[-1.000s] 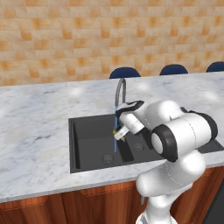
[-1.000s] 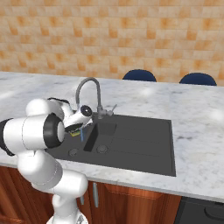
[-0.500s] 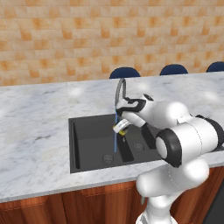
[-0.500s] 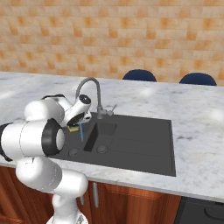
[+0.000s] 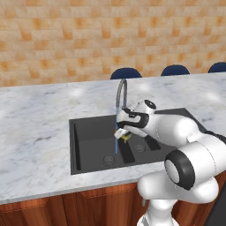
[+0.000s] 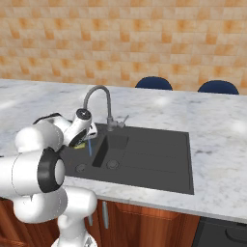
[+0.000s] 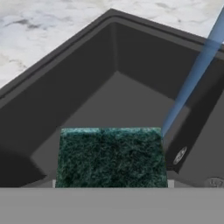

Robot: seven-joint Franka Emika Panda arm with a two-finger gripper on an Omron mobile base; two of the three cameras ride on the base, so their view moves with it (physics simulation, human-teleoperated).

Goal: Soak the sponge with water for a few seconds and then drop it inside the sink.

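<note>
The tool (image 5: pixel 122 132) is gripping the sponge (image 5: pixel 122 133) — clenched on it, holding it above the sink (image 5: pixel 88 128), under the curved faucet (image 5: pixel 121 90) spout. The water (image 5: pixel 116 141) is running as a thin blue stream straight down into the basin, just beside the sponge's edge. In the hand view the sponge (image 7: pixel 111 157) is showing its dark green face, with the stream (image 7: pixel 192 74) passing its upper right corner — touching or just missing, cannot tell. The sink is sitting in the marble surface (image 5: pixel 35 123). Blue chair backs (image 5: pixel 126 73) are showing behind the surface.
</note>
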